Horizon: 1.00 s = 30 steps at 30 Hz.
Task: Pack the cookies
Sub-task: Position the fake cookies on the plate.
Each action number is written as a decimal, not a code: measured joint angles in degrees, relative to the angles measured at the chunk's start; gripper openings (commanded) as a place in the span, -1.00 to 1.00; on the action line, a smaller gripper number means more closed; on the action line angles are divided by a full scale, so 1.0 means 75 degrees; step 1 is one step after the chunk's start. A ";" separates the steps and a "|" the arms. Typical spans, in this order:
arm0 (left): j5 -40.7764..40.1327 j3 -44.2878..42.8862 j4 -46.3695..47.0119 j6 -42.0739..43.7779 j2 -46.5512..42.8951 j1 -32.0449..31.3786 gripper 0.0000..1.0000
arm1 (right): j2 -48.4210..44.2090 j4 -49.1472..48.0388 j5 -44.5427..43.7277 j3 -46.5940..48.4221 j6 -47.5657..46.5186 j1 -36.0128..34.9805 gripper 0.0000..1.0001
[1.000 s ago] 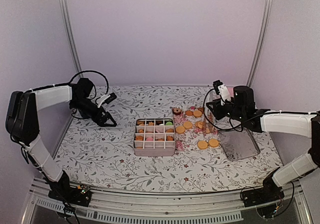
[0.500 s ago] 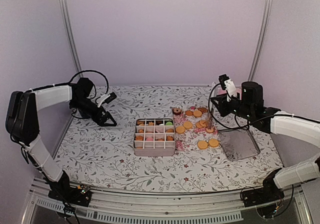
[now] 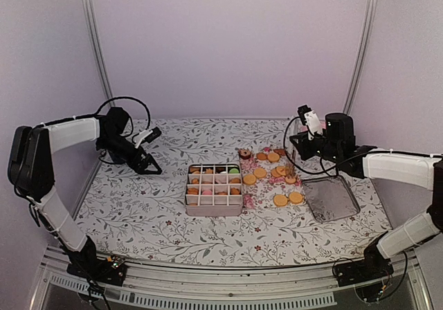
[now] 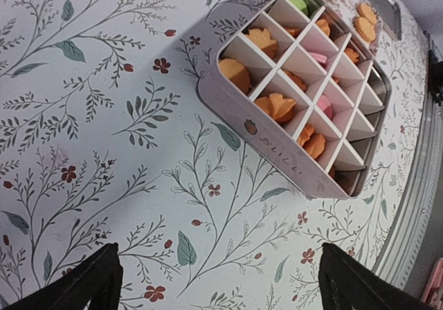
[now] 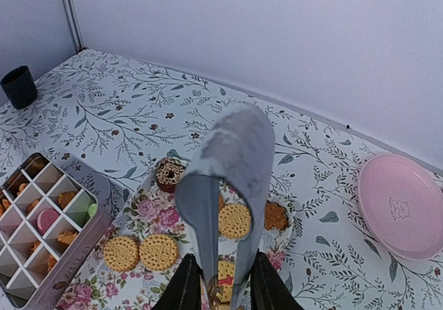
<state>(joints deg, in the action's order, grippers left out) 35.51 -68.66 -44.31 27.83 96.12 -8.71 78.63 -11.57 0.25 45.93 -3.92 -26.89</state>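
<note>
Round orange-tan cookies [image 3: 280,200] lie on a floral tray [image 3: 250,192], with a dark brown one [image 5: 168,174] at its far corner. More cookies [image 4: 277,106], one green [image 4: 299,2], fill a divided box [image 3: 214,205]. My right gripper [image 5: 226,286] hangs over the tray, shut on a grey folded strip [image 5: 232,165] that bends up and away from the fingers. A cookie [image 5: 235,220] shows behind the strip. In the top view the right gripper [image 3: 296,159] is at the tray's far right. My left gripper [image 4: 220,268] is open and empty over bare cloth, left of the box.
A grey lid [image 3: 332,199] lies right of the tray. A large pink plate [image 5: 401,206] sits at the far right near the back wall. A small black cylinder [image 5: 19,86] stands at the far left of the right wrist view. Walls close in on three sides.
My right arm swung a little to the right and up, then came back left over the tray, still holding the grey strip. The left arm has not moved.
</note>
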 measured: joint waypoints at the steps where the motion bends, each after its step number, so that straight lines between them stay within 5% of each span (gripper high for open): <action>1: 0.0000 0.0000 0.0000 0.0000 0.0000 0.0000 0.98 | 0.0119 -0.0035 -0.0032 0.0032 0.0000 0.0023 -0.55; 30: 0.0000 0.0000 -0.0003 0.0006 0.0000 0.0000 0.98 | 0.0210 -0.0463 -0.0242 -0.0291 -0.0361 0.0052 -0.59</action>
<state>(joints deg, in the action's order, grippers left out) 35.51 -68.66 -44.34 27.88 96.12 -8.71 80.20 -15.05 -1.56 43.75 -6.63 -26.50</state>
